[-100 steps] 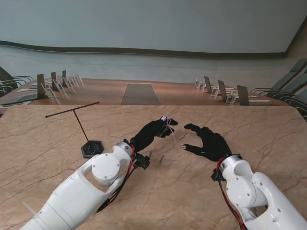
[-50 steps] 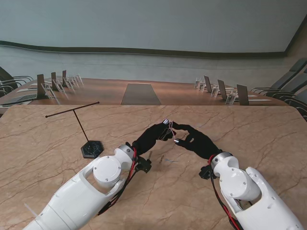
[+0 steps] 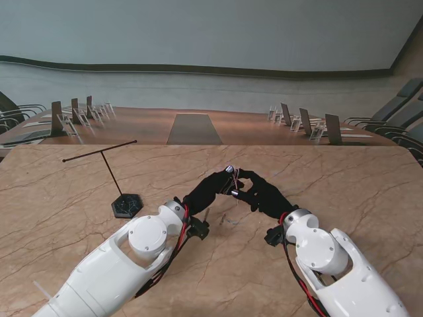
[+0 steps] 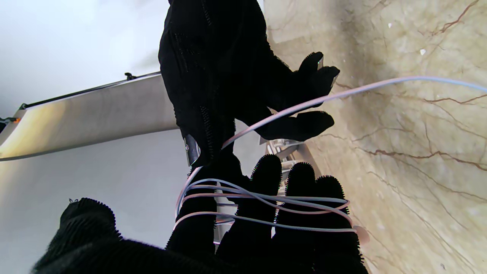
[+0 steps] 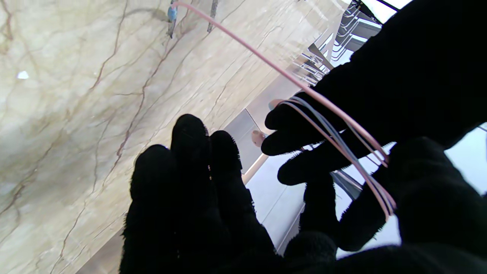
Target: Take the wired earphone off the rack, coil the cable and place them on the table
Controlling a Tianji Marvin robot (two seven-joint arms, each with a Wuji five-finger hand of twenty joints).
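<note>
The wired earphone's pale pink and blue cable [image 4: 266, 201] is looped a few times around the fingers of my left hand [image 3: 215, 187], which is raised over the table's middle. One loose strand [image 4: 380, 85] runs from the loops down to the table, where its end [image 3: 228, 220] lies; the blue plug [image 5: 172, 13] shows there. An earbud [image 5: 258, 137] hangs by my left fingers. My right hand [image 3: 261, 195] reaches against the left hand's fingertips, its fingers [image 5: 190, 182] fairly straight and its thumb beside the loops; whether it pinches the cable is hidden. The thin T-shaped rack [image 3: 109, 165] stands bare at the left.
The rack's dark hexagonal base [image 3: 127, 205] sits on the marble table [image 3: 66, 198] left of my left forearm. Beyond the table's far edge is a long conference table [image 3: 195, 129] with chairs and name stands.
My right hand has swung left from open table space to meet the left hand's fingertips. The left hand has stayed put with the cable around its fingers.
</note>
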